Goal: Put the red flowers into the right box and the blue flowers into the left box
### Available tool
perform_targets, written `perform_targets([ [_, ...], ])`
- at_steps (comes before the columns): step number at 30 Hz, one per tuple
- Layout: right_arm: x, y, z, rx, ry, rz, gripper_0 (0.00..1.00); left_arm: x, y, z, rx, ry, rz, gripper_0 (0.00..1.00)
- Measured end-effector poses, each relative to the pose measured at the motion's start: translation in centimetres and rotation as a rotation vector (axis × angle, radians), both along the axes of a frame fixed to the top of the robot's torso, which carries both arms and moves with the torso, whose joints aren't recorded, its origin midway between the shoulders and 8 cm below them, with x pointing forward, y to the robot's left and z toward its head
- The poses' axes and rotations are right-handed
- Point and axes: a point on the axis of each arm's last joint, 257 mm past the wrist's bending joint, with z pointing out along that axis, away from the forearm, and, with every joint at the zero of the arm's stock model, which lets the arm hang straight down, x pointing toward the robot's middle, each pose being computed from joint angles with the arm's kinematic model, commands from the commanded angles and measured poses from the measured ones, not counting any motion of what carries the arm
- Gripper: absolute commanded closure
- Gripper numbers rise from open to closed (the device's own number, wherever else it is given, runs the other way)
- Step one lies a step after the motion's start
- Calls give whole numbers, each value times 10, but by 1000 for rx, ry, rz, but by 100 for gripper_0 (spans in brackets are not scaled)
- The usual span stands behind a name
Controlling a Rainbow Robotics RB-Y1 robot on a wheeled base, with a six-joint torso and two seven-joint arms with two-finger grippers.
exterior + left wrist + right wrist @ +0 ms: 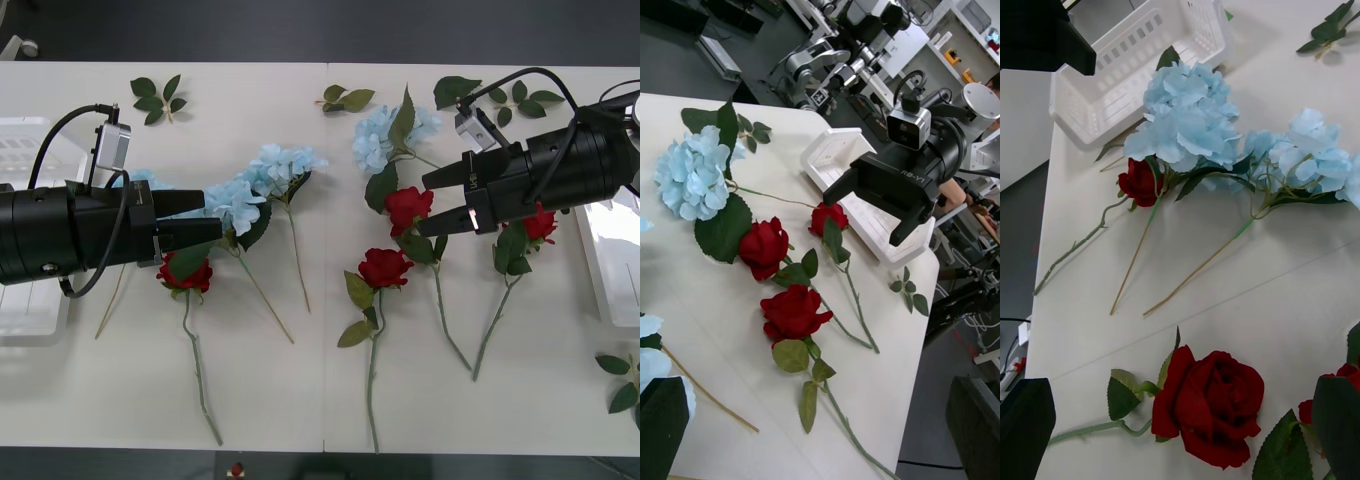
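Red fabric roses [409, 207] on thin green wire stems are scattered mid-table with pale blue hydrangea clusters [285, 168]; none is boxed yet. Blooms are judged light and crushable, stems springy; a hold on the stem just below the head is advised. Black right gripper [432, 203] is parted wide, empty, beside a rose near the right white tray [612, 270]. Black left gripper [210, 215] is spread, empty, over a hydrangea near the perforated white tray [28, 135].
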Motion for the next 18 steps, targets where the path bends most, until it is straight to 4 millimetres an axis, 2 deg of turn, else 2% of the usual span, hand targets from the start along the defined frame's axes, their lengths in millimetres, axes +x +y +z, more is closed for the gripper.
perform_targets([
  [2,-4,0,-7,-1,15,0,0,0,0,0,0,0,0,0],
  [5,-17,-1,-29,3,70,-2,0,0,0,0,0,0,0,0],
  [7,-22,0,-30,33,100,-9,0,0,0,0,0,0,0,0],
  [11,-19,-5,-20,29,92,-6,0,-3,-1,-6,-6,15,0,0],
  [15,-23,-23,8,-50,65,69,0,-12,-4,-22,-39,64,10,0],
  [17,-21,-38,21,-112,124,34,0,-8,1,-22,-41,63,27,0],
  [18,-20,-47,27,-145,214,-28,0,-4,6,-21,-39,58,40,0],
])
